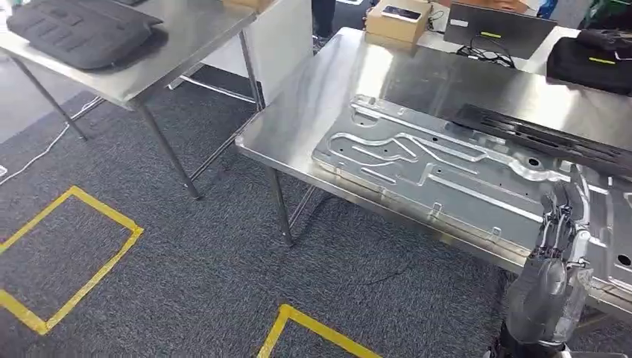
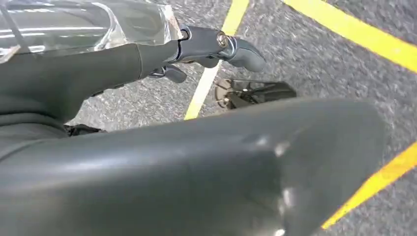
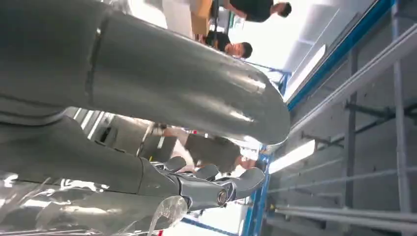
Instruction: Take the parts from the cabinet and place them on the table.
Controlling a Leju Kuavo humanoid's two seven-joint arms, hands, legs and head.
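A large silver stamped metal panel (image 1: 447, 168) lies flat on the steel table (image 1: 320, 97). A long black slotted part (image 1: 536, 134) lies just behind it. My right hand (image 1: 559, 239) stands upright at the table's near edge, in front of the panel's right end. Its fingers (image 3: 236, 184) are stretched out with nothing between them, and I cannot tell whether they touch the panel. My left hand (image 2: 147, 59) hangs low over the carpet, its fingers (image 2: 231, 46) apart and holding nothing.
A second steel table (image 1: 149, 52) at the left carries a flat black moulded part. At the far side are a cardboard box (image 1: 399, 19), a dark laptop (image 1: 499, 30) and a black bag (image 1: 592, 56). Yellow tape (image 1: 74, 253) marks the carpet. People (image 3: 236, 49) stand nearby.
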